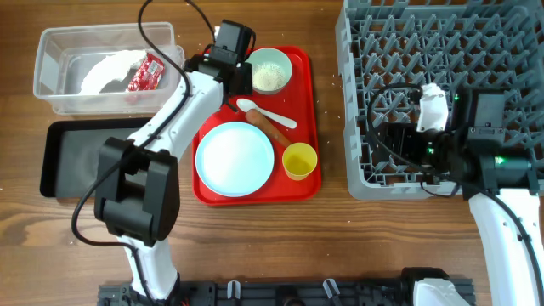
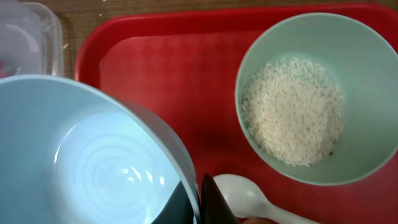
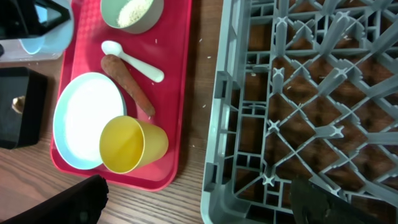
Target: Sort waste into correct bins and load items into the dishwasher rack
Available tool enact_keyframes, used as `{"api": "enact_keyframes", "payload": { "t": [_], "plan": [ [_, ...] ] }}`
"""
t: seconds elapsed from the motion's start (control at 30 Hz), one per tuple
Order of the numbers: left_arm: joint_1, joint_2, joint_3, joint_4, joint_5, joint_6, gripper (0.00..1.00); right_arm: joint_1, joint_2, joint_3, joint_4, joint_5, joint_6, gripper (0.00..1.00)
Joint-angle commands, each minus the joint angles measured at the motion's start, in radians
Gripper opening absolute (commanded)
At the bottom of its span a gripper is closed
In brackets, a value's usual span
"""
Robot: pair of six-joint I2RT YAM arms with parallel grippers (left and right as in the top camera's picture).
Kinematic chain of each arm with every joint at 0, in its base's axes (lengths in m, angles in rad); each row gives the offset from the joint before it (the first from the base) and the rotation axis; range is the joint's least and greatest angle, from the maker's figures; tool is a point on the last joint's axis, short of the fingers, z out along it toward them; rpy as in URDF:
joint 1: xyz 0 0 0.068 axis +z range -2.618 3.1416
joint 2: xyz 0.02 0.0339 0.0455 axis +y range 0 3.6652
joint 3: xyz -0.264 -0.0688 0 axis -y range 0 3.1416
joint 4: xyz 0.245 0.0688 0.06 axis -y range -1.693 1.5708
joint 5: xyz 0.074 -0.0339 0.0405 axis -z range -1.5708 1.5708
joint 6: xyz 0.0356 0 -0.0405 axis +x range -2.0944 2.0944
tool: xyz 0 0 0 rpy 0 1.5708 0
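Observation:
My left gripper (image 2: pixel 200 200) is shut on the rim of an empty pale blue bowl (image 2: pixel 93 155), held over the top left of the red tray (image 1: pixel 308 93). A second bowl (image 1: pixel 270 70) beside it holds white rice grains (image 2: pixel 292 112). On the tray lie the white spoon (image 1: pixel 265 113), the orange-brown sausage stick (image 1: pixel 272 130), the light blue plate (image 1: pixel 235 158) and the yellow cup (image 1: pixel 299 161). The clear tub (image 1: pixel 51 85) holds the crumpled napkin (image 1: pixel 110 70) and the red wrapper (image 1: pixel 146 74). My right gripper (image 3: pixel 205 205) is open and empty over the front left corner of the grey rack (image 1: pixel 442 51).
The black tray (image 1: pixel 81 157) lies in front of the clear tub, with a small brown scrap (image 3: pixel 17 104) in it. A strip of bare wooden table (image 1: pixel 331 127) runs between the red tray and the rack. A few loose rice grains lie there.

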State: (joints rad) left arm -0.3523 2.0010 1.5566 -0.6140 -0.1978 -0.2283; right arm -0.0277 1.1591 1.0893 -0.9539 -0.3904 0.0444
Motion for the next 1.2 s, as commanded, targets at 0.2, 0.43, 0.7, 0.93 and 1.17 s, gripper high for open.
{"api": "enact_keyframes", "payload": {
  "t": [0.2,0.43,0.7,0.93,1.17],
  "plan": [
    [0.010,0.052,0.001,0.006,-0.024,-0.039,0.37,0.005,0.089,0.015,-0.002,0.018,0.008,0.96],
    [0.010,0.020,0.042,0.013,-0.008,-0.037,0.58,0.005,0.104,0.015,0.000,0.018,-0.002,0.99],
    [-0.019,-0.023,0.216,0.058,0.217,0.217,0.84,0.005,0.104,0.015,0.000,0.021,-0.043,1.00],
    [-0.082,0.074,0.216,0.109,0.254,0.415,0.90,0.005,0.104,0.015,-0.001,0.017,-0.035,1.00],
    [-0.146,0.190,0.216,0.112,0.249,0.460,0.79,0.005,0.105,0.015,-0.003,0.017,-0.014,1.00]
  ]
}}
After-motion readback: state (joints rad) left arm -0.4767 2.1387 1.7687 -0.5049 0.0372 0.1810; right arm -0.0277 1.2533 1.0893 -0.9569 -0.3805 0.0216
